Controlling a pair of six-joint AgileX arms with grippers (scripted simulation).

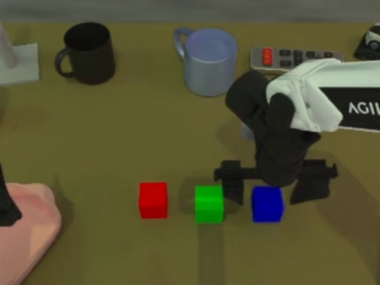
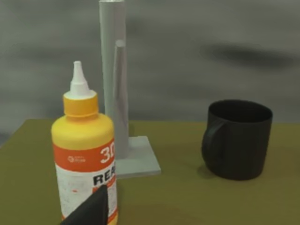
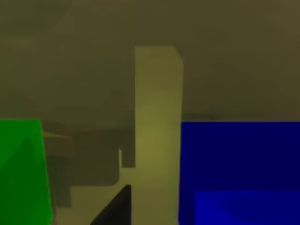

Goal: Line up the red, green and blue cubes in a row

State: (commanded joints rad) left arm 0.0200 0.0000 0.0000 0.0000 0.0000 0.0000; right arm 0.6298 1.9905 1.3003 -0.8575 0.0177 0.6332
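Cubes in a row on the olive table: the red cube, the green cube and the blue cube sit side by side in one straight line, apart from one another, with the green cube in the middle. The red cube lies to the green cube's left in the top view, the blue cube just to its right, with about the same gap on that side.

My right gripper hangs low over the blue cube, its fingers spread wide and gripping nothing; one finger reaches down between the green and blue cubes, the other stands on the blue cube's far side. In my right wrist view the green cube and the blue cube flank a strip of bare table.

Well behind the green cube stand a grey-blue mug and, farther left, a black mug; a remote control lies behind my right arm.

My left gripper is parked at the table's left edge, well away from the green cube, facing an orange-capped bottle, a grey stand and the black mug; whether its fingers are spread or closed I cannot tell.
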